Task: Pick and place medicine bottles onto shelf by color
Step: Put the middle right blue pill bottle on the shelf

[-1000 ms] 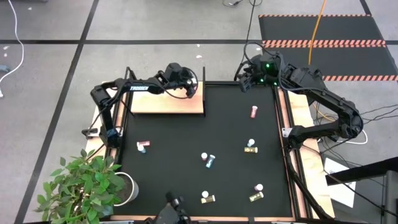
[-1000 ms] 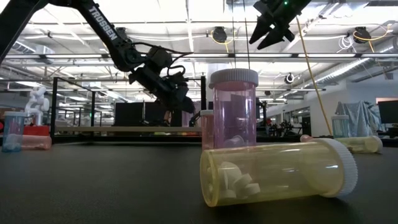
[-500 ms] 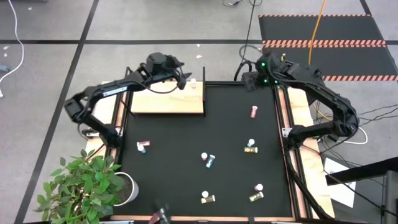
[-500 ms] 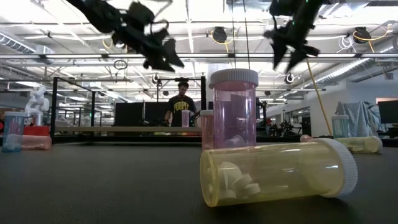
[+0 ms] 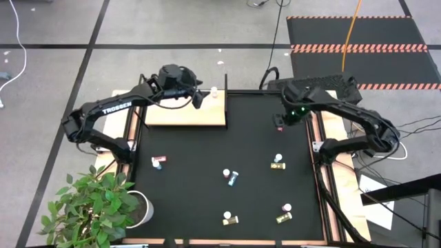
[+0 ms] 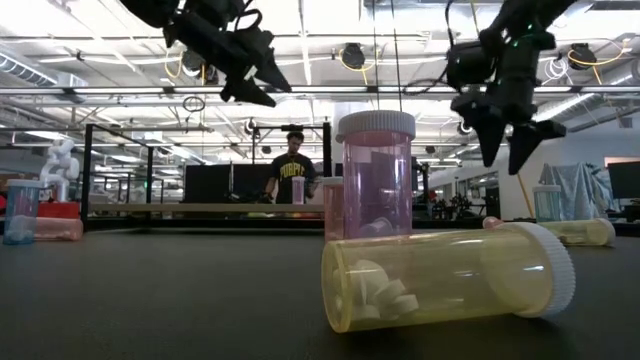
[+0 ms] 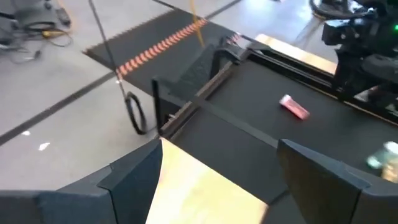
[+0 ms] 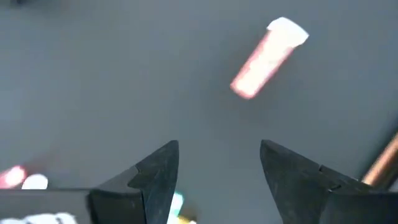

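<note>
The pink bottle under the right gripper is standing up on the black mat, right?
Not quite. The pink bottle under the right gripper is lying on its side on the black mat, not standing up. The right wrist view shows it.

Left gripper [image 5: 200, 98] raised high at far left of table, arm bent at elbow, fingers spread wide, empty. Right gripper [image 6: 510, 152] pointing downward over far right area, fingers parted, apparently holding nothing.
</note>
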`<state>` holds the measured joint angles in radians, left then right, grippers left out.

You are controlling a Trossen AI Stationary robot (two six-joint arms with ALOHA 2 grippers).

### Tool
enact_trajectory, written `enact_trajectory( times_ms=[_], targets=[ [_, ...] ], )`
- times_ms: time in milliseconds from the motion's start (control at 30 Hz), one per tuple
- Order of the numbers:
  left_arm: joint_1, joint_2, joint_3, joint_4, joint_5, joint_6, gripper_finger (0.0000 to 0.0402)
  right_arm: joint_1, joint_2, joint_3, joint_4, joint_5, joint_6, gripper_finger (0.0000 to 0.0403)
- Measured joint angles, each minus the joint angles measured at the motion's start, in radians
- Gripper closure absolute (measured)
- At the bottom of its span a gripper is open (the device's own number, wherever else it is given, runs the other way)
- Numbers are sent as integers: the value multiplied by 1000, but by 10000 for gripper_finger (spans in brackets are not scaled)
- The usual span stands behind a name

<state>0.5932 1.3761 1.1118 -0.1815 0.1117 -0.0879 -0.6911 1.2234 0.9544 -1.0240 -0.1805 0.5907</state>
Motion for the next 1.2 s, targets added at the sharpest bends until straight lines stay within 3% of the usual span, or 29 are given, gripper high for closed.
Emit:
enact_trajectory(
  times_ms=[267,433,567,700,1000,1200],
  targets=[
    [-60,-41,3,11,27,128,82,375,-184,12,23,12,194,184],
    [-101,-68,2,-23,27,206,82,711,-203,12,-26,150,267,184],
    [-136,-78,1,-35,25,182,82,887,-198,8,-74,293,334,184],
    [-166,-75,1,-34,13,121,82,959,-207,-63,-56,416,358,184],
    [-294,-40,1,-39,-97,4,82,970,-338,-457,412,386,314,183],
    [-390,-39,1,-34,-119,-110,82,970,-365,-544,439,456,257,183]
  ],
)
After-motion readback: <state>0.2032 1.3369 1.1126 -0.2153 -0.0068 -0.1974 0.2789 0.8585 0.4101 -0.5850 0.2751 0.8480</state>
